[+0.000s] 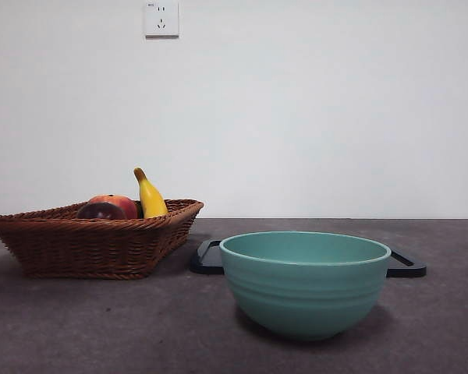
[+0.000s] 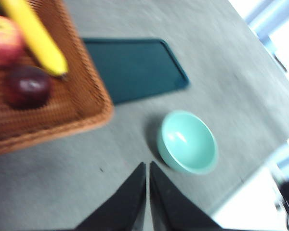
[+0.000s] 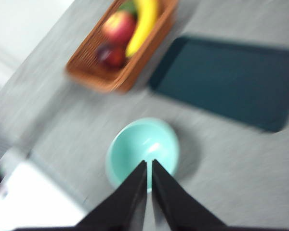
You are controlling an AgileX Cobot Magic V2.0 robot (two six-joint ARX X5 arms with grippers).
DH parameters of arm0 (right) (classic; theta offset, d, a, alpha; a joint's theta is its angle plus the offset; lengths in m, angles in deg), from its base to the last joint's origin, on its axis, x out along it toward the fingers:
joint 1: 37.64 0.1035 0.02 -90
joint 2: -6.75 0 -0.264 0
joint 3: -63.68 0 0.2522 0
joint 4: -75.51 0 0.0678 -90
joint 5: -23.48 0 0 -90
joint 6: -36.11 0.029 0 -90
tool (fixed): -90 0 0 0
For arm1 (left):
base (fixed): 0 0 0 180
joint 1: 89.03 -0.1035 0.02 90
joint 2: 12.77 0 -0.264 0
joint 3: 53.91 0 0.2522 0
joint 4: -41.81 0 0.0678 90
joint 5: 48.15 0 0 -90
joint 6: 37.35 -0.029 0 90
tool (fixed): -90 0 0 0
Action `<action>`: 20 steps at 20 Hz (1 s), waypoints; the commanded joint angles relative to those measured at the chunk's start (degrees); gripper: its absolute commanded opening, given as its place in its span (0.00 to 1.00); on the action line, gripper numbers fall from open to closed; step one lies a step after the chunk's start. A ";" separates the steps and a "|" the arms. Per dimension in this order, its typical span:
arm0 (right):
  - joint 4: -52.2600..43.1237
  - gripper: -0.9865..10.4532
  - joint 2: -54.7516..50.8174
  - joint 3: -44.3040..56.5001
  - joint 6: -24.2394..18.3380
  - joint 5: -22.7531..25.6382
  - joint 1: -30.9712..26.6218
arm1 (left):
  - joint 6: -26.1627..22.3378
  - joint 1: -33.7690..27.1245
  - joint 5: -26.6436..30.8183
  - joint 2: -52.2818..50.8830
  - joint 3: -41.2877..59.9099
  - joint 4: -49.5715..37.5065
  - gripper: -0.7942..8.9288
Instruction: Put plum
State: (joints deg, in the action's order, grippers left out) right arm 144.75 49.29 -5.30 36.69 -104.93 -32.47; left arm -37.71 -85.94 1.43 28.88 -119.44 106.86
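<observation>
Still, glossy round plum [image 1: 101, 211] in woven wicker basket [image 1: 86, 245], smooth bowl [image 1: 305, 284] apart.

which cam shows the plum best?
Left wrist view: the plum shows whole from above in the basket, beside the banana. The right wrist view shows it smaller and blurred. The front view shows only its top above the basket rim.
</observation>
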 commanded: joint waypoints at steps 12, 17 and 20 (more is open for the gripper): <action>2.14 0.37 2.69 -1.14 -2.47 -0.57 5.60 | -4.11 0.83 -0.20 0.52 -1.88 3.26 0.47; 2.12 0.43 2.67 -1.14 -2.25 -0.59 5.60 | -4.09 0.83 -0.09 0.52 -1.88 3.23 0.54; 2.05 0.43 2.67 -1.14 -2.25 -0.59 5.60 | -4.09 0.83 -0.07 0.55 -1.88 3.15 0.53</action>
State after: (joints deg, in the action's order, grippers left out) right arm 147.20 51.59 -5.34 34.44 -105.37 -27.12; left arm -41.08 -85.24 1.41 29.17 -120.23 110.57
